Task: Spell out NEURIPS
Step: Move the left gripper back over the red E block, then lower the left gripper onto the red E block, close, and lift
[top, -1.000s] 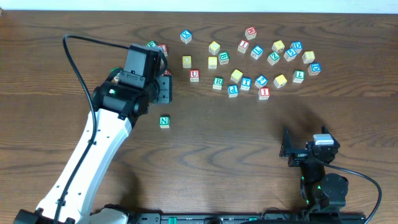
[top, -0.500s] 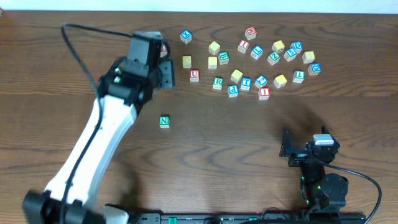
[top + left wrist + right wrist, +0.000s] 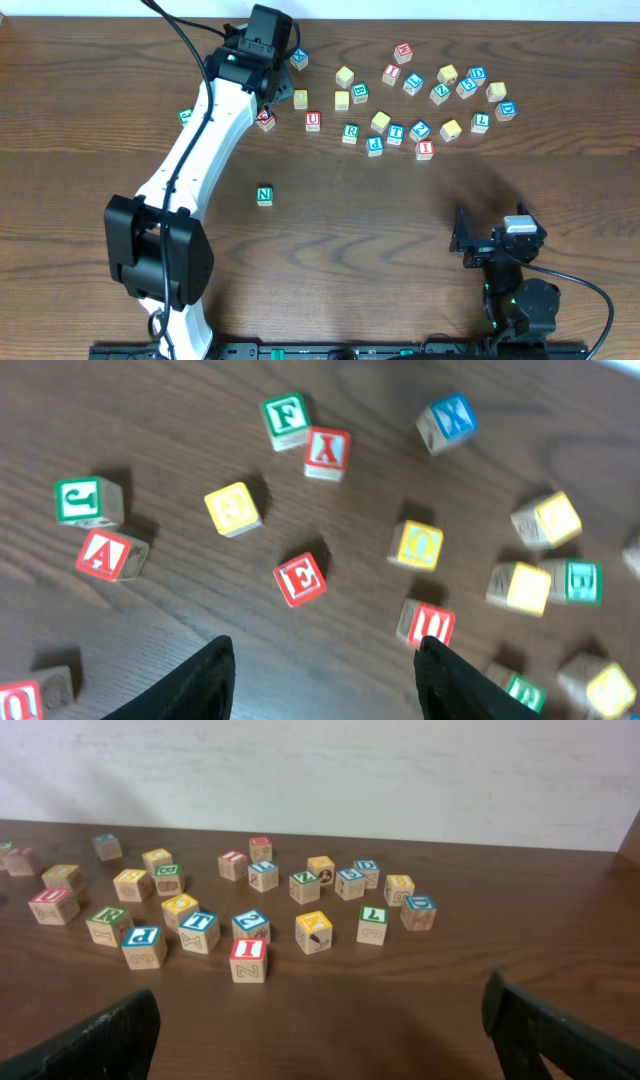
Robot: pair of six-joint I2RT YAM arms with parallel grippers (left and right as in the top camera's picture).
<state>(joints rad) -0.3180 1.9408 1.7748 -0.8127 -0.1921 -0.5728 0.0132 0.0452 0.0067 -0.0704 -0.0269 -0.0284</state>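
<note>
The green N cube (image 3: pixel 264 195) sat alone on the wooden table (image 3: pixel 400 230), left of centre toward the near side and well apart from every other block. The red E cube (image 3: pixel 300 578) lay farther back, and in the left wrist view it sat on bare wood ahead of the gap between the fingers, touching neither of them. To its right ran a loose line of the red U cube (image 3: pixel 313 121), the green R cube (image 3: pixel 350 132), the blue P cube (image 3: pixel 375 145) and the red I cube (image 3: pixel 425 149), each near the next but none touching. Around and behind these were scattered the other letter cubes (image 3: pixel 412 84), some of them yellow-faced with letters too small to read from above. The wrist view showed a green F, a red Y, a blue X, a green J and a red A among them. The left gripper (image 3: pixel 325 675) was stretched out to the far left part of the scatter, its jaws spread with nothing between them. The right gripper (image 3: pixel 330 1040) was held level, well above the near right edge of the table, well clear of the blocks, with its jaws spread wide and empty.
</note>
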